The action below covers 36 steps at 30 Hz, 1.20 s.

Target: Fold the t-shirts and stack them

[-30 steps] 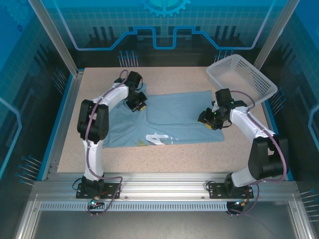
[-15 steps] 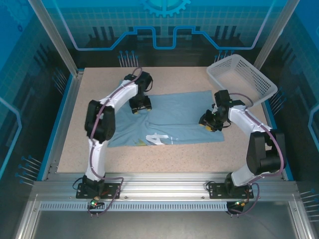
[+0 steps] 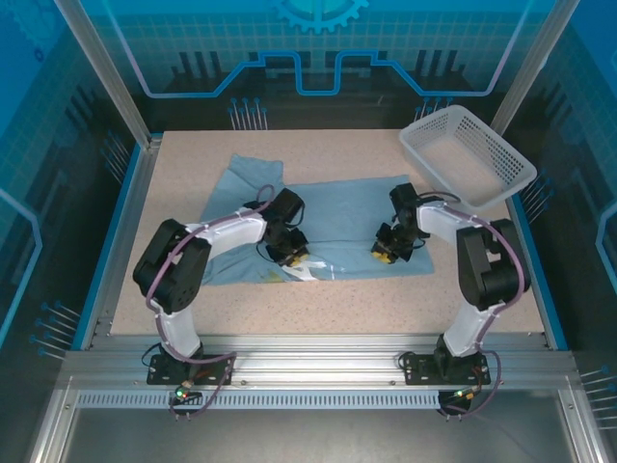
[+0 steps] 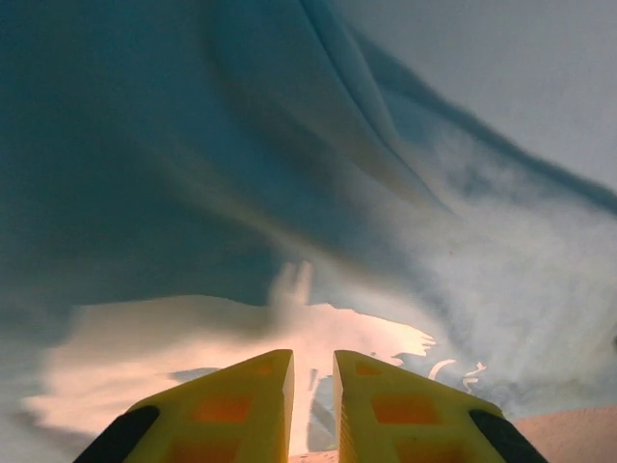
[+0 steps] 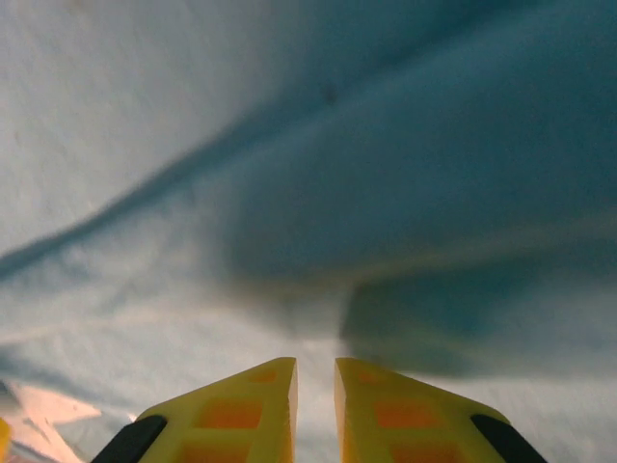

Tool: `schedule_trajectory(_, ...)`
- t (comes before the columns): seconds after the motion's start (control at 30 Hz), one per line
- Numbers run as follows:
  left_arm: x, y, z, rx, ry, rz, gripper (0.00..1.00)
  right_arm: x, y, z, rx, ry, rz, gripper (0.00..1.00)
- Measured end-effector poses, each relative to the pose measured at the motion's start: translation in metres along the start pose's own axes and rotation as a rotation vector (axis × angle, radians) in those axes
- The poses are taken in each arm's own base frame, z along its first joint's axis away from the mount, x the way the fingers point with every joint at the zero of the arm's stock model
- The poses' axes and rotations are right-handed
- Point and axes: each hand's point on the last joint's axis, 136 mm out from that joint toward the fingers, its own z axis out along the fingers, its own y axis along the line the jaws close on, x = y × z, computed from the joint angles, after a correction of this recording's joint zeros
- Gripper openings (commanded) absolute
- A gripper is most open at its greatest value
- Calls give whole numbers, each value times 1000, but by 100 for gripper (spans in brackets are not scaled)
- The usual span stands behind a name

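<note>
Both arms have come toward the lower part of the top view since a second ago. The left claw [image 3: 287,253] has left the upper edge of the t-shirt [image 3: 337,217] and is now low on its lower left part, beside the white print [image 3: 310,271]. The right claw [image 3: 386,253] has moved a little down and to the left. One sleeve is now uncovered at the upper left.

The t-shirt lies spread at the middle of the table [image 3: 174,289], not yet folded into a neat shape.

In the left wrist view the yellow fingers [image 4: 241,395] are pressed almost together, with only a thin slit, and cloth is right at their tips. The right wrist view shows the same for the right fingers [image 5: 241,395]. I judge that each claw is closing to pinch a layer of the shirt, but neither holds it yet.

The risk I see is an uneven pull. If one claw holds only the top layer, or loses it, the fold will come out crooked or wrinkled. Both claws are also near each other, so the cloth between them may bunch up.

The white basket [image 3: 521,166] stands at the upper right, apart from the shirt, and does not block the arms.
</note>
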Motion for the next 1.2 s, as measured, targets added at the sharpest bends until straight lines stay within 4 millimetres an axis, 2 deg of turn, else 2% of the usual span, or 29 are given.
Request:
schedule_trajectory(0.1, 6, -1, 9, -5, 18, 11, 16, -17, 10, 3, 7, -16, -2, 18)
schedule_trajectory(0.27, 1, 9, 14, -35, 9, 19, 16, -45, 27, -1, 10, -52, 0, 17)
schedule_trajectory(0.5, 0, 14, 15, -39, 9, 41, 15, -66, 17, 2, 26, -66, 41, 16)
schedule_trajectory(0.6, -1, 16, 12, -43, -2, 39, 17, -76, 20, -1, 18, -80, 42, 16)
schedule_trajectory(0.7, -7, 23, 0, -56, -41, 21, 26, -86, 22, -6, 10, -103, 36, 17)
schedule_trajectory(0.83, -25, 39, -44, -29, -124, -41, 27, -91, 17, -16, 23, -144, 9, 25)
schedule_trajectory(0.9, -37, 54, -68, -6, -168, -99, 24, -86, 14, -29, 27, -174, -9, 26)
schedule_trajectory(1.0, -52, 93, -92, -10, -214, -219, 22, -72, 12, -57, 10, -226, -44, 26)
schedule_trajectory(1.1, -54, 138, -93, -63, -205, -339, 20, -55, 5, -71, 0, -241, -60, 26)
schedule_trajectory(1.2, -48, 170, -88, -120, -172, -421, 20, -37, -15, -61, 43, -199, -46, 28)
